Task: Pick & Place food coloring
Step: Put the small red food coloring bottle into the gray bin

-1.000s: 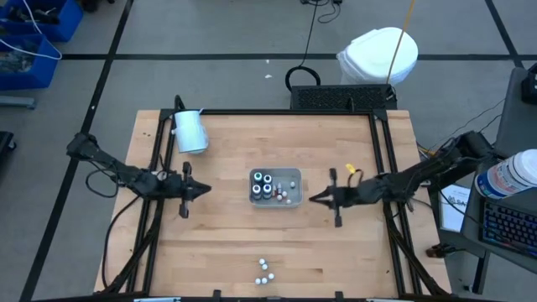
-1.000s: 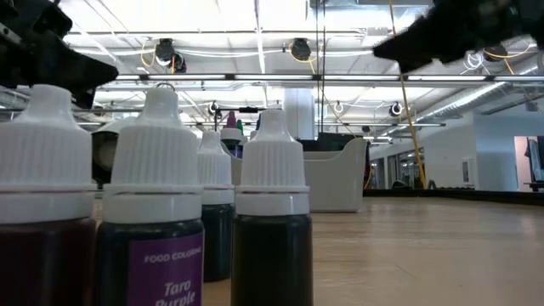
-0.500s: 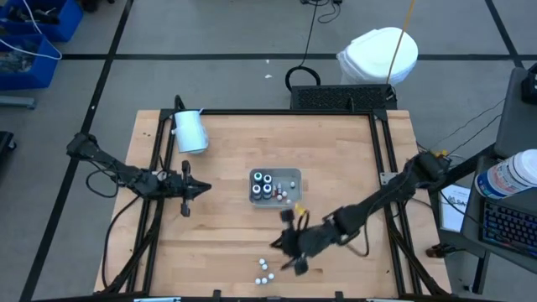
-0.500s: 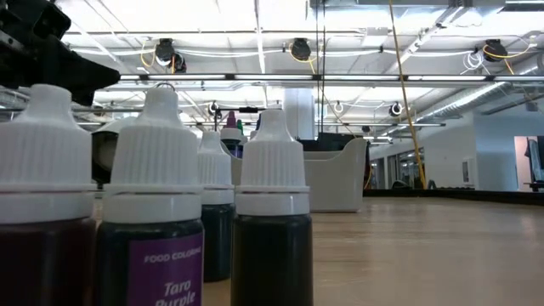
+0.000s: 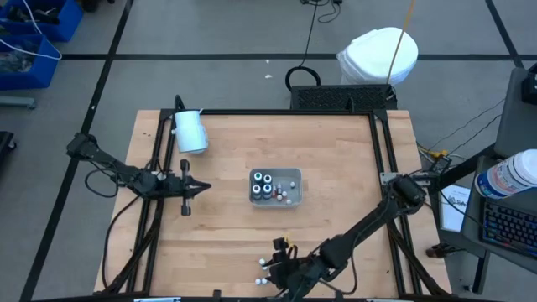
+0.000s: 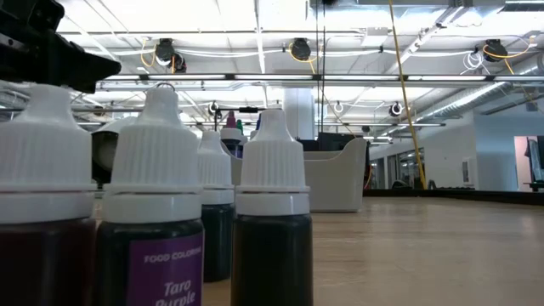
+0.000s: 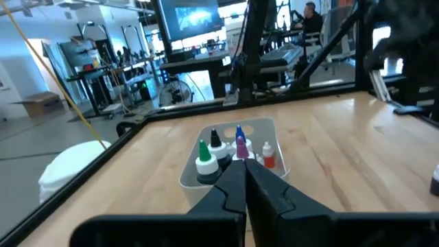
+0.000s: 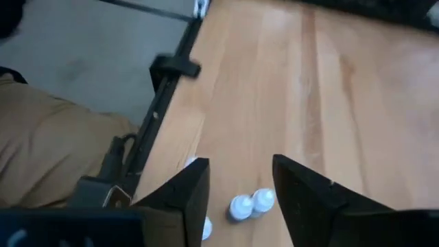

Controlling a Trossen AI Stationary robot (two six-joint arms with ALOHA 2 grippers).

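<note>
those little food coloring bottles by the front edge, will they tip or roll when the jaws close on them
The loose bottles look tall and narrow, so a side nudge probably tips them. Round bodies likely roll once down. They stand bunched together, so the right gripper, jaws open above them, may bump a neighbour.

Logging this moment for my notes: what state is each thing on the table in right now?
Left end effector: shut, empty, beside the tray.
Right end effector: open, above the loose bottles.
Tray: holds upright bottles.
Loose bottles: near the table's front edge, not gripped.
White cylinder: lying on its side.
</note>
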